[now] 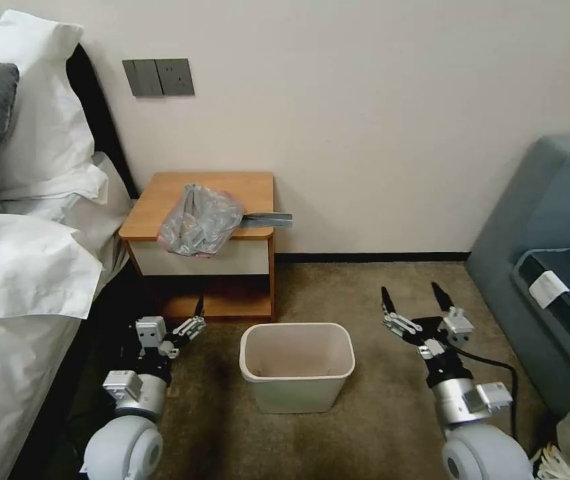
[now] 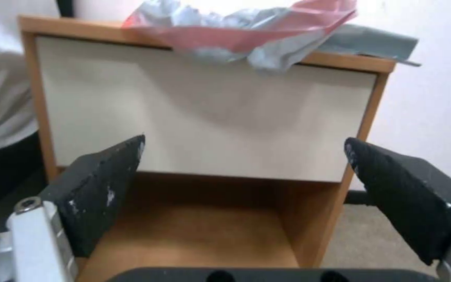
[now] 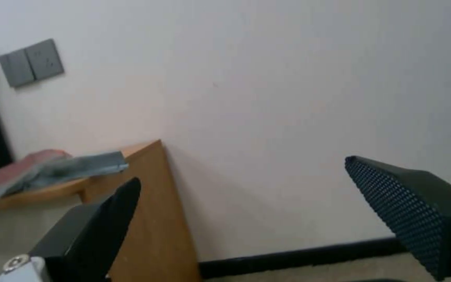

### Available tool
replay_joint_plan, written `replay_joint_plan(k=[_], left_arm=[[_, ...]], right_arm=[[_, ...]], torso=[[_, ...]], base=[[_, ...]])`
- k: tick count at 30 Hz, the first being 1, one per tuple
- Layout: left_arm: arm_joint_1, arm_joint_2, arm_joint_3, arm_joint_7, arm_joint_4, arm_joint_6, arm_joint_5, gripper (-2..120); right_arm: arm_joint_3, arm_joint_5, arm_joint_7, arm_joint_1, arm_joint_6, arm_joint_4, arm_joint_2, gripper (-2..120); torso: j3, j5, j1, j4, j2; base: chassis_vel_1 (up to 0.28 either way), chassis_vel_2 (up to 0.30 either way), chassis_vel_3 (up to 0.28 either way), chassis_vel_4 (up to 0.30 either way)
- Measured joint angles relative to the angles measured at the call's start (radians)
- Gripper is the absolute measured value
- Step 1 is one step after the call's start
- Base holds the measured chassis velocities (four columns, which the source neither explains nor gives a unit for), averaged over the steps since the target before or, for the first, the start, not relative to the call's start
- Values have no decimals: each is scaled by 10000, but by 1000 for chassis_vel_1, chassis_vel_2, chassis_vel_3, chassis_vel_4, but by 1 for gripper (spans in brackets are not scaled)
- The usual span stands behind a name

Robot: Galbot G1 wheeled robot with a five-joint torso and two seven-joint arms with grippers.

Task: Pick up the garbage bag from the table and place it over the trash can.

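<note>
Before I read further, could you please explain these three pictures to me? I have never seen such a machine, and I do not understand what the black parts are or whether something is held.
This is a wheeled robot with two arms. The big picture comes from a camera on its head; the other two come from cameras on its wrists. The black wedges are gripper fingers.

The left gripper hangs low before the small wooden nightstand with the orange-brown top. The right gripper hangs over the carpet. Both are open and hold nothing.

On the nightstand lies the crinkly translucent grey garbage bag with a pinkish-red edge, partly hanging over the front. The cream-white plastic trash can stands on the carpet between the arms, without a bag.
</note>
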Motion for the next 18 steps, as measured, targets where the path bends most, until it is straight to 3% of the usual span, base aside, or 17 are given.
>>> replay_joint_plan(k=[7, 18], left_arm=[[1, 72, -238, 0, -43, -251, 44, 100], [120, -23, -687, -125, 23, -433, 74, 99]], right_arm=[[-1156, 1696, 200, 1413, -478, -779, -273, 100], [-3300, 5967, 848, 4839, -853, -2859, -63, 100]], torso=[[0, 2, 0, 7, 0], [1, -2, 0, 7, -1]], base=[[0, 0, 0, 0], [0, 0, 0, 0]])
